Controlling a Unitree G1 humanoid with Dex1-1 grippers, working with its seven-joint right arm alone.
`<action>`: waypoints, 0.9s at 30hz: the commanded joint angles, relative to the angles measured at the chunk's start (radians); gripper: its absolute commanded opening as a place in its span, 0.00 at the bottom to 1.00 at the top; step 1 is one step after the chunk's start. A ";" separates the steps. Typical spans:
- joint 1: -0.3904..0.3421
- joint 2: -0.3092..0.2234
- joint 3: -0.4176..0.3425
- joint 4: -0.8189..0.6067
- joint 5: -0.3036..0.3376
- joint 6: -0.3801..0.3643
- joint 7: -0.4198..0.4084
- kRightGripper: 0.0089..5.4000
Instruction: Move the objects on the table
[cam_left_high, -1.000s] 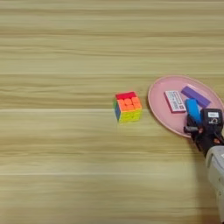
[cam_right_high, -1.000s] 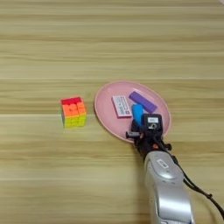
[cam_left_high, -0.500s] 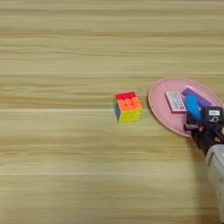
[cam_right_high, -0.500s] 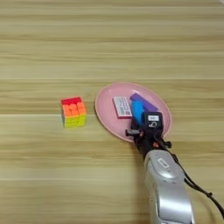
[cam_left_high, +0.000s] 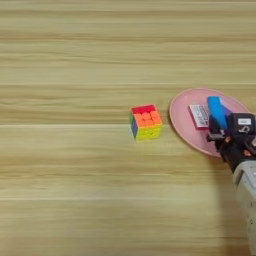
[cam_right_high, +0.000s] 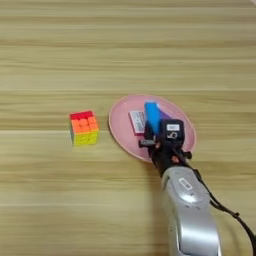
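Note:
A multicoloured puzzle cube (cam_left_high: 146, 121) sits on the table (cam_left_high: 75, 165) just left of a round pink plate (cam_right_high: 120, 125). On the plate lies a white-and-red card-like piece (cam_right_high: 136, 122). My right gripper (cam_right_high: 154, 136) reaches over the plate's near rim, shut on the near end of a blue oblong block (cam_right_high: 152, 116). The block points away from me beside the card. Only a sliver of the purple oblong block (cam_right_high: 166, 117) shows behind the blue one and the gripper's black body.
My silver forearm (cam_right_high: 187, 210) runs from the bottom edge up to the plate. Bare wood stretches to the left of the cube and across the far side of the table.
The gripper has risen over the plate. The blue block has risen with it and now covers most of the purple block. Cube and card stayed put.

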 joint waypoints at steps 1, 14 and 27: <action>-0.029 0.004 0.035 -0.075 0.001 -0.030 0.000 0.26; -0.046 0.057 0.221 -0.173 -0.013 0.052 -0.003 0.26; -0.089 0.090 0.306 -0.103 -0.035 0.054 -0.007 0.26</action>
